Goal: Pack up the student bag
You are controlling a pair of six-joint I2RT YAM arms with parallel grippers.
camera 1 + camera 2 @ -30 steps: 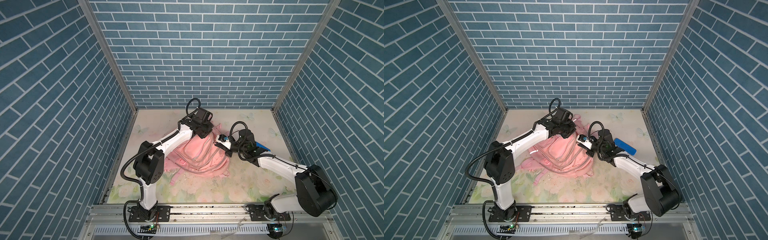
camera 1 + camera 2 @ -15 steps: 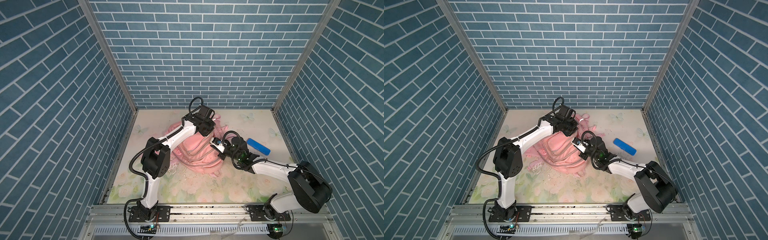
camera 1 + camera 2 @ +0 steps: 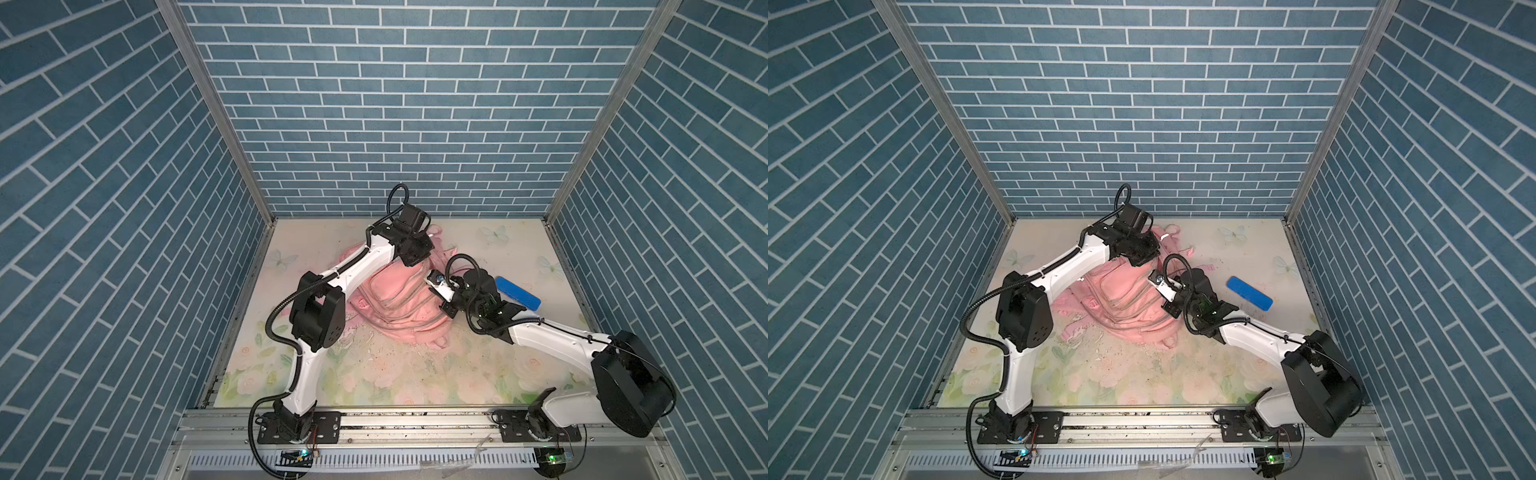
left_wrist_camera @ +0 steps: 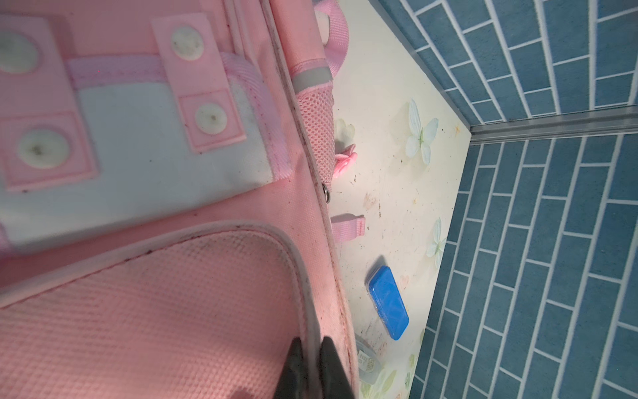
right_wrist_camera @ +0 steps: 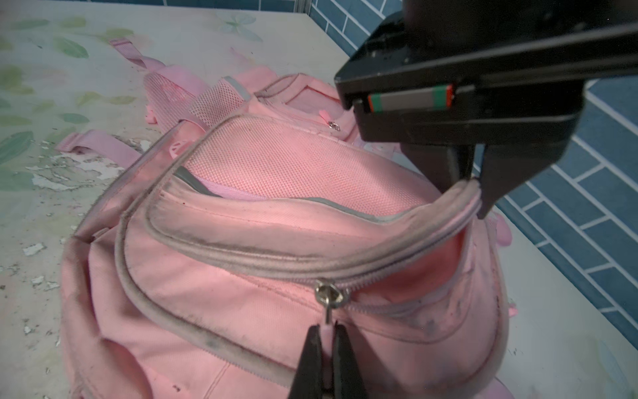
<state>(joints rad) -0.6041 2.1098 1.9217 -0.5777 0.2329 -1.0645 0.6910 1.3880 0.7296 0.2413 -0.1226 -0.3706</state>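
The big pink bag (image 3: 399, 299) lies on the table (image 3: 415, 374); in both top views it sits near the back, about in the middle, with one arm on each side of it. The table has soft flowers and butterflies printed on it.

The left tool (image 4: 312, 349) is closed tight on the thick rim (image 5: 224, 247) of a front pocket; where it grips, the rim is pulled up off the bag. The right tool (image 5: 326, 331) is closed tight on the little pink tab (image 5: 327, 324); the tab hangs from the metal zip slider (image 5: 328, 293). The zip is shut on one side of the slider; on the side toward the left tool it gapes open, and darker pink shows inside.

A pink strap (image 5: 100, 145) lies flat on the table beside the bag. A flat blue box (image 3: 517, 293) lies on the table to the right of the bag; it is near the bag but does not touch it.
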